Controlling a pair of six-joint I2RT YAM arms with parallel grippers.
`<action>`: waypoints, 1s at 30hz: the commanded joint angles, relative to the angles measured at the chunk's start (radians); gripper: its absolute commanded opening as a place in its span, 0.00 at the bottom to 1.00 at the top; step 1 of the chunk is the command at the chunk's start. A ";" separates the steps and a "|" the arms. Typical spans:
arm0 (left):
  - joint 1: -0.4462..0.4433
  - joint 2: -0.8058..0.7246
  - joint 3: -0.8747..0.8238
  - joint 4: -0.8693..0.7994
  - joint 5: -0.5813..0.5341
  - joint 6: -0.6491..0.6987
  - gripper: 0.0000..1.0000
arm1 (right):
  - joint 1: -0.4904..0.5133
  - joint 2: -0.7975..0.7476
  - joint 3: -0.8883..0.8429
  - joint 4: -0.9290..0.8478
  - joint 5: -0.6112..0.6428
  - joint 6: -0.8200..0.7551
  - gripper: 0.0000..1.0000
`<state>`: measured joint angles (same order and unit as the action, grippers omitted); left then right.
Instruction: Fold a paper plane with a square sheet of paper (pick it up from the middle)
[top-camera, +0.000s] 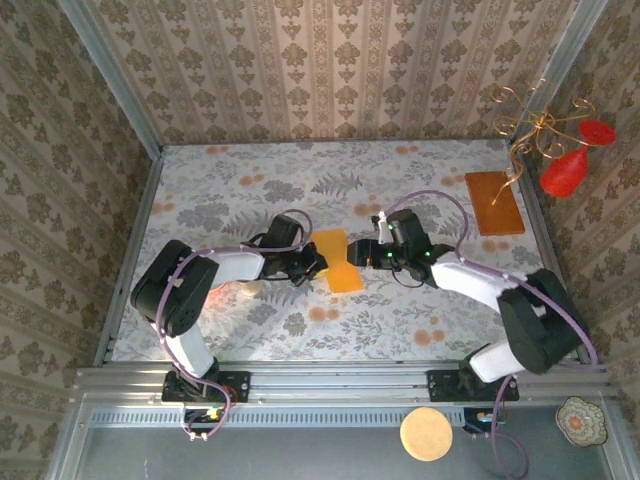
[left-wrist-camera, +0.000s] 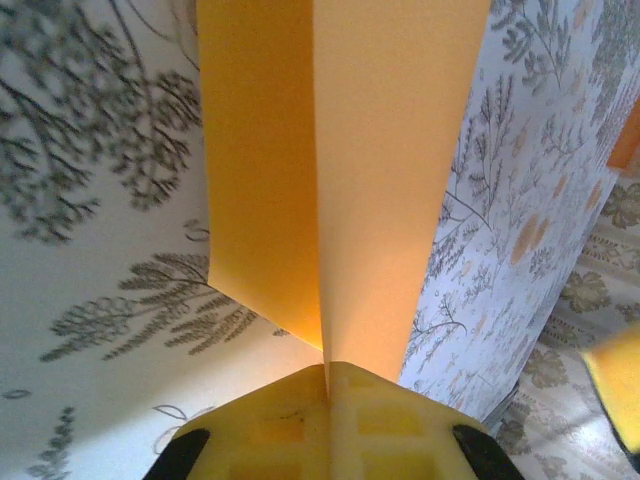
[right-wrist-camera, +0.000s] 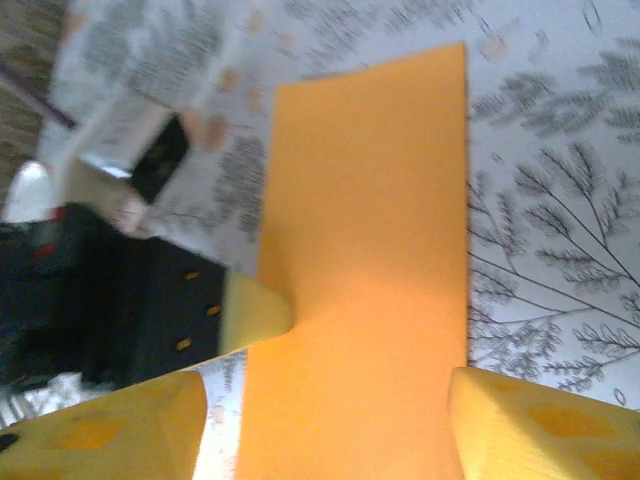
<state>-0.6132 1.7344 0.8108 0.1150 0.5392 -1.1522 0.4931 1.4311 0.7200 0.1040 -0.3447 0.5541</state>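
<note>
Centrally, L gripper (left-wrist-camera: 327, 372) is clamped on the square sheet of paper (left-wrist-camera: 385, 150), pinching up a crease; R gripper (right-wrist-camera: 325, 400) straddles it w/ fingers spread apart

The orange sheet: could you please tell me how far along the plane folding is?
Done: the sheet is taken at its middle. In hand: the left fingers are shut on it, pinching a first centre fold, while the right fingers stand open astride it. Left: every nose and wing fold; no pointed dart shape yet.
</note>
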 joint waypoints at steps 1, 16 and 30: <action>0.032 -0.031 -0.003 -0.043 0.017 0.008 0.01 | 0.034 -0.079 -0.055 0.145 -0.004 -0.126 0.72; 0.090 -0.021 0.057 -0.091 0.070 0.034 0.02 | 0.203 0.013 -0.162 0.340 0.196 -0.519 0.86; 0.090 -0.016 0.067 -0.098 0.077 0.027 0.02 | 0.322 0.223 -0.140 0.441 0.419 -0.754 0.84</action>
<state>-0.5293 1.7325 0.8585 0.0364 0.5957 -1.1439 0.8066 1.6257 0.5655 0.4725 -0.0200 -0.1280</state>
